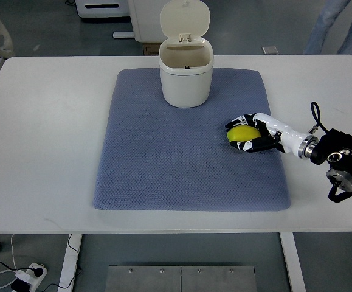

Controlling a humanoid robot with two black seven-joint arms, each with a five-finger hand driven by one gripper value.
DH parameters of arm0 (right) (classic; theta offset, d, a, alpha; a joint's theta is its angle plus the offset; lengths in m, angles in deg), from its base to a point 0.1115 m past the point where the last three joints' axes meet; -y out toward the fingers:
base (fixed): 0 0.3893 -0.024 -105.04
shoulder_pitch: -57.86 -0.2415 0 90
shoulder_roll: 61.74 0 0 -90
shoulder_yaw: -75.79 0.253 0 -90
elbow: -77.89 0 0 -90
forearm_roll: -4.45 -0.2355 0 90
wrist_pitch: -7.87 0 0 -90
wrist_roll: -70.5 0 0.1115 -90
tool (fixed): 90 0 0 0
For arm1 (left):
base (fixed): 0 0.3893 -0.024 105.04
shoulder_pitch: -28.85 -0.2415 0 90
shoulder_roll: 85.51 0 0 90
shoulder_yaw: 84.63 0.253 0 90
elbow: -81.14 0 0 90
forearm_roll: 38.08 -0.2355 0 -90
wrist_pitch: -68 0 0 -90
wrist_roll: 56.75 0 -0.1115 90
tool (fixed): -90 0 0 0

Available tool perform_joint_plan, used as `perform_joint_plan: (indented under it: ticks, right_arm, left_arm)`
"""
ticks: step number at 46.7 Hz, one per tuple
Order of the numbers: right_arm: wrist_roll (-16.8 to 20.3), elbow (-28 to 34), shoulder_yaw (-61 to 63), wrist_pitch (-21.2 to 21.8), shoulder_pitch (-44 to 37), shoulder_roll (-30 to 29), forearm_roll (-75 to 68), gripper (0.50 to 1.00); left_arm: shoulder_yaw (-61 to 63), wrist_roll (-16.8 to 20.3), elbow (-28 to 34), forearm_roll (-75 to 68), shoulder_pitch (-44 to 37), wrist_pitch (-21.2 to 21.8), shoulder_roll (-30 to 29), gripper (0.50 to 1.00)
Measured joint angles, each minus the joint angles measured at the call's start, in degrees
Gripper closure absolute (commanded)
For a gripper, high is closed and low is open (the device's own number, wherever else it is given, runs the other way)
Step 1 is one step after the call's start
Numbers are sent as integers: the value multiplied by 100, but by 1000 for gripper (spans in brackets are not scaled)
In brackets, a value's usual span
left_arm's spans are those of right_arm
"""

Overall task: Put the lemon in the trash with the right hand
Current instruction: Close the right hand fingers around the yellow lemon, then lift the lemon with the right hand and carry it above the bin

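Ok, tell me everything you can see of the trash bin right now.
The small cream plastic trash bin stands upright at the far middle of the grey-blue textured mat. Its hinged lid is flipped up and back, leaving the mouth open; the inside looks bare. Nothing touches it. The right hand with the yellow lemon sits apart, nearer and to its right.

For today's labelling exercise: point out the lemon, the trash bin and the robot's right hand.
lemon point(243, 132), top view, yellow peel showing.
trash bin point(186, 85), top view, front wall.
right hand point(253, 131), top view, middle, closed on lemon.
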Motion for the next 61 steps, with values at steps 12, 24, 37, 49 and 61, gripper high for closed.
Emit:
perform_joint_plan:
  ticks: [12,24,37,49,61]
  right_arm:
    - [72,-8,-1,0,28,1,-1,1000]
    - [222,-6,5,29,-44,42,-11,1000]
    - [647,-12,175,201,-636,233,-546,1000]
    - [969,-14,162,216,-1007,245,-1058,1000]
    - [1255,-193,66,204,-1607,246,-1566,1000]
  left_arm:
    - [0,0,0,0,0,0,0,500]
    - [0,0,0,0,0,2,0,500]
    - [0,0,0,1,1,2,0,500]
    - [1,0,0,0,0,2,0,500]
    - [0,0,0,0,0,2,0,500]
